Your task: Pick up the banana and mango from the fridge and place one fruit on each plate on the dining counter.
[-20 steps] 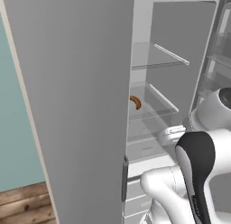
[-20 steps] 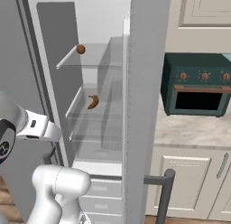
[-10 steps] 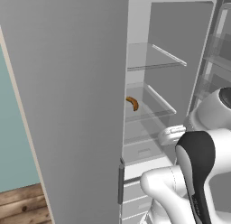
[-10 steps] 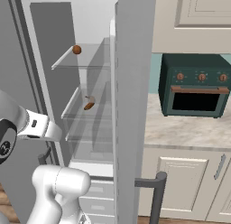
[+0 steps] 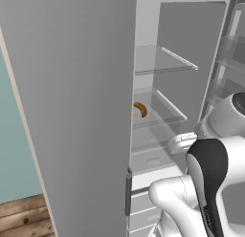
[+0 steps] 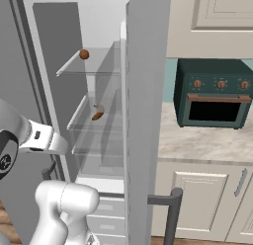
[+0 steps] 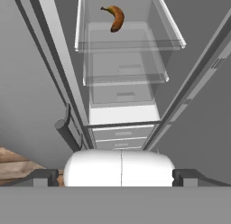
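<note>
Wooden floorboards (image 5: 21,217) show at the lower left of the left base view, below a teal wall (image 5: 12,135), and the robot's white arm stands before the tall grey fridge (image 5: 72,112), whose right door hangs open on a white interior. The tool (image 7: 121,175) is held low and close to the robot's body, in front of the fridge and outside it; only its two small dark tips (image 7: 45,177) show at the bottom of the hand view, set wide apart with nothing between them. Just ahead of the tool are the white drawers (image 7: 122,133) at the bottom of the fridge and the dark grey bar handle (image 7: 67,130) of the left door. Farther ahead and higher, the curved brown-yellow banana (image 7: 116,17) lies on the lower clear glass shelf (image 7: 126,42), well apart from the tool. Higher again, the small roundish orange-brown mango (image 6: 84,54) sits on the upper clear glass shelf (image 6: 94,61). Off to the tool's right, past the open right door, a dark green toaster oven (image 6: 212,93) rests on the beige marbled table (image 6: 207,142) above cream cabinets (image 6: 207,199).
</note>
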### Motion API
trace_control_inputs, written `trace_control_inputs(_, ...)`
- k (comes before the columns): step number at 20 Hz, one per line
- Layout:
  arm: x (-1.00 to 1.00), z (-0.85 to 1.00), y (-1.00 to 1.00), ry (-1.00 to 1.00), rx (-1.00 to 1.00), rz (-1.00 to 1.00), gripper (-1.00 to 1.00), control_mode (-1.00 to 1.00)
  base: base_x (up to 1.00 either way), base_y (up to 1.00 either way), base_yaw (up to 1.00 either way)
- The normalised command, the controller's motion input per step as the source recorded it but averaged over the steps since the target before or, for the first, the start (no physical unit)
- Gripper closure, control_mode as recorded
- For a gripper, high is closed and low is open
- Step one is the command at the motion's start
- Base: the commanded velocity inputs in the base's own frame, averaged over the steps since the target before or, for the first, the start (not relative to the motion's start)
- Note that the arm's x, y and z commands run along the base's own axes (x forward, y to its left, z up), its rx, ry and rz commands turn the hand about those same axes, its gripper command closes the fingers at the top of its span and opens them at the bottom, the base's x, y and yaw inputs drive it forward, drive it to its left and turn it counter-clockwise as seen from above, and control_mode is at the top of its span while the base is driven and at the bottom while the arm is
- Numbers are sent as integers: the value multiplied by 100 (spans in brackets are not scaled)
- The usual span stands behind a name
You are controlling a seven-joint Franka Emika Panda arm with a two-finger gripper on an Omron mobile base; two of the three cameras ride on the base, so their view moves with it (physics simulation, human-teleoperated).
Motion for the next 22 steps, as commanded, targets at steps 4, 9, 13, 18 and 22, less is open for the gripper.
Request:
trace_control_inputs(4,0,2,0,-18,0,6,-100,-100,0,0,1)
trace_control_inputs(9,31,10,3,-36,-2,20,-100,-100,0,0,0)
trace_control_inputs(13,93,1,0,2,-1,12,-100,-100,0,0,0)
trace_control_inputs(18,100,-8,-30,31,0,1,-100,-100,0,0,0)
trace_control_inputs(22,97,-53,-21,54,0,0,-100,-100,0,0,0)
